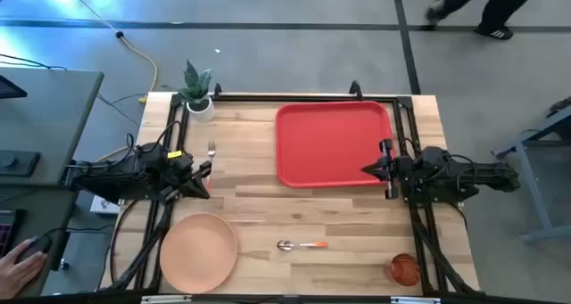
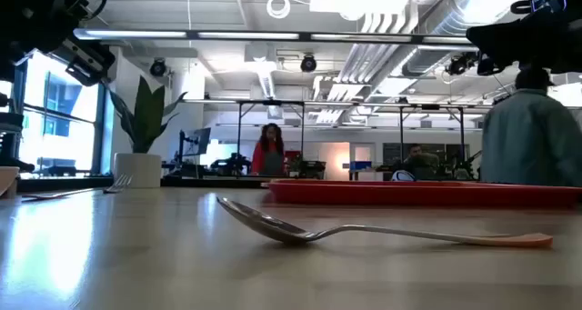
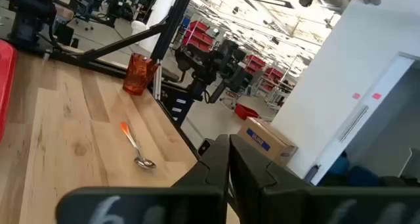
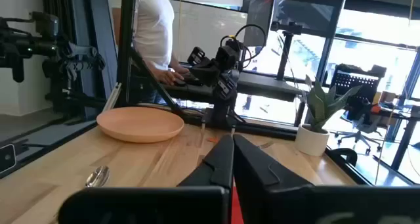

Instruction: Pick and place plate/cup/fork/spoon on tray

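Tableware waits on the wooden table (image 1: pixel 339 224) while the red tray (image 1: pixel 332 143) sits bare at the far side. The left gripper (image 1: pixel 203 176) hovers at the left edge with fingers (image 3: pixel 220 168) pressed together, holding nothing; the right gripper (image 1: pixel 368 170), likewise closed and empty, hangs over the tray's near right rim. The plate (image 1: pixel 198 249) lies at the near left corner, just in front of the left gripper; the fork (image 1: pixel 211 150) lies just beyond that gripper. The spoon (image 1: pixel 301 245) rests mid-table near the front, well apart from both arms, and the cup (image 1: pixel 404 269) stands at the near right corner. Any pick likely calls for opening the fingers first, then descending squarely over a handle or rim.
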